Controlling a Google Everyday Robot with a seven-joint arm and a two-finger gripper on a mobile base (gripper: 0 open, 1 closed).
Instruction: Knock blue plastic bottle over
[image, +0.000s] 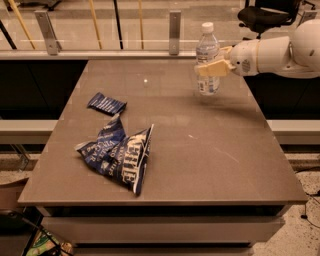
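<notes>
The blue plastic bottle is a small clear bottle with a white cap and a pale label. It stands upright near the table's far right edge. My gripper reaches in from the right, and its cream fingers wrap the bottle at mid height, shut on it. The bottle's base seems to sit just above the tabletop, over a faint shadow. The white arm extends off to the right.
A large crumpled dark blue snack bag lies at the table's front left. A small dark blue bag lies behind it. A glass railing with metal posts runs behind the brown table. A black chair stands at the far right.
</notes>
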